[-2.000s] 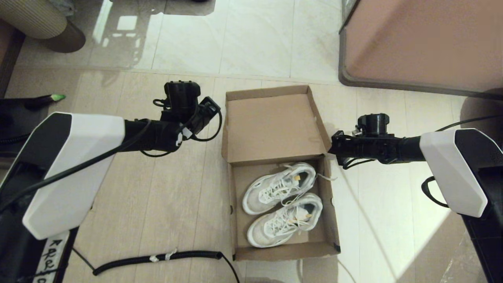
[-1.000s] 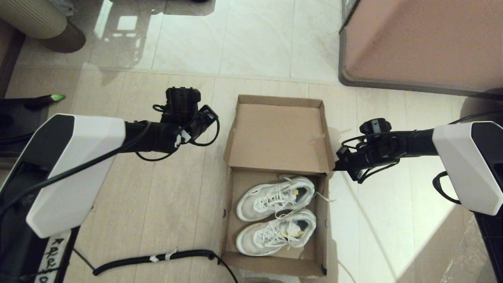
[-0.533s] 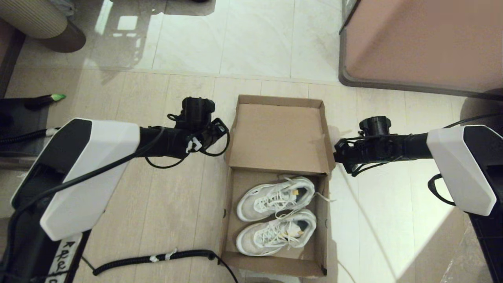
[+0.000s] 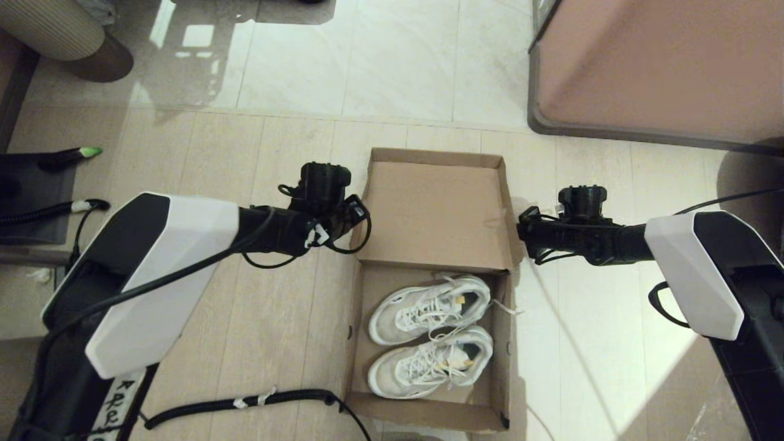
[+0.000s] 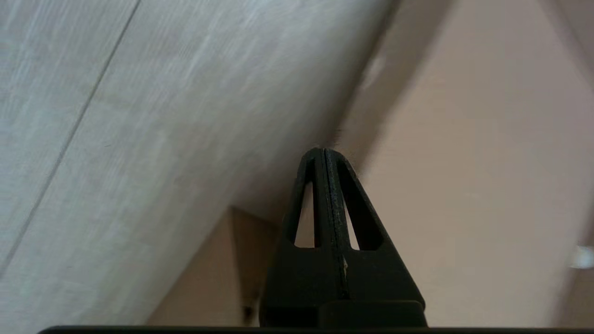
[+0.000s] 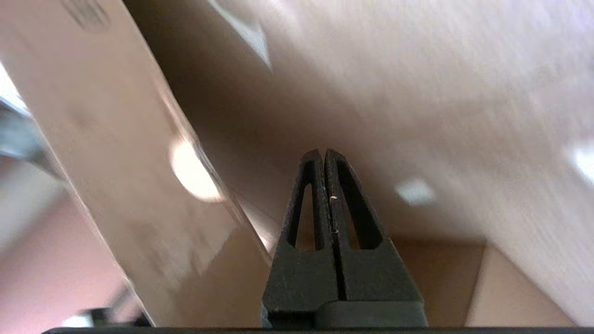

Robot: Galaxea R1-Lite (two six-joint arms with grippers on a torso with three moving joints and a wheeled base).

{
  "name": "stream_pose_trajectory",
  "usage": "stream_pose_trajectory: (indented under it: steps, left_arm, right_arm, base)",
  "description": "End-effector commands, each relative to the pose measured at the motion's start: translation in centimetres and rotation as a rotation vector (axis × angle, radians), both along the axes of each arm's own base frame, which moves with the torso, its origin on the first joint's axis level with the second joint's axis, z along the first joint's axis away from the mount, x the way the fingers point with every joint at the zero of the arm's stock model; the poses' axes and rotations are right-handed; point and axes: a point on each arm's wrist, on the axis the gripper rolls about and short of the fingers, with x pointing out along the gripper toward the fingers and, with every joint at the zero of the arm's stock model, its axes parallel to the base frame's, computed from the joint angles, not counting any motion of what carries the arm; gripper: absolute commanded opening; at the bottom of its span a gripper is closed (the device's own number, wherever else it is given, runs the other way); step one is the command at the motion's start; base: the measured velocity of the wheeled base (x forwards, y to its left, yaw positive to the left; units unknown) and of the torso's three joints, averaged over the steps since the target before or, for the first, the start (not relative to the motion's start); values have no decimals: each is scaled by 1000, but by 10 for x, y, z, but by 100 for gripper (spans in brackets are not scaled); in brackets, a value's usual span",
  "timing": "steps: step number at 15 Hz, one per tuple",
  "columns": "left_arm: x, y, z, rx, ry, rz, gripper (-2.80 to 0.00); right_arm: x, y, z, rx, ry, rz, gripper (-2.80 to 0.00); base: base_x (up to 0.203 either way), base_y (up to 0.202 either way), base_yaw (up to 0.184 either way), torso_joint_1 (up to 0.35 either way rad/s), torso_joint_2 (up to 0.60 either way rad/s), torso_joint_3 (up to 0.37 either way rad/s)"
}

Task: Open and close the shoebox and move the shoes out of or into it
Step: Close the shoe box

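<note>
Since half a second ago our left arm has pushed in toward the shoebox (image 4: 429,288), and its gripper, the left gripper (image 4: 361,215), now sits right at the lid's left edge, where before it stood a little off from it. Our right gripper (image 4: 522,229) has barely shifted and holds at the lid's right edge, opposite the left one.

We see the shoebox on the pale floor (image 4: 245,318), open, its hinged lid (image 4: 435,211) raised on the far side of the box and showing its plain cardboard inside. The shoes (image 4: 429,334) lie inside the box, side by side, toes toward the box's left wall, laces loose; one lace end hangs over the box's right wall.

From the left wrist view, our left gripper's (image 5: 325,153) jaws are pressed together with nothing between them, tip close against the cardboard. From the right wrist view, the right gripper's (image 6: 323,152) jaws are likewise closed and empty, cardboard just ahead.

Beyond the shoebox and to its right stands a pinkish-brown furniture block (image 4: 661,67). A black corrugated hose (image 4: 245,402) lies on the floor by the box's near left corner.
</note>
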Motion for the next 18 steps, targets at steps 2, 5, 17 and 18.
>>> stream_pose_trajectory:
  steps: [2, 5, 17, 18]
  left_arm:
    - [3, -6, -17, 48, 19, -23, -280]
    - [2, -12, -16, 43, 2, -45, -280]
    - [-1, -20, -16, 33, -23, -62, -280]
    - [-1, -20, -15, 32, -24, -62, -280]
  right_arm:
    - [5, 2, -22, 18, 14, 5, -280]
    - [6, 6, -22, 24, -3, 30, -280]
    - [7, -8, 4, 234, -76, 91, -280]
    - [6, -12, 8, 236, -83, 97, -280]
  base:
    - [0, 0, 0, 0, 0, 0]
    - [0, 0, 0, 0, 0, 0]
    - [0, 0, 0, 0, 0, 0]
    - [0, 0, 0, 0, 0, 0]
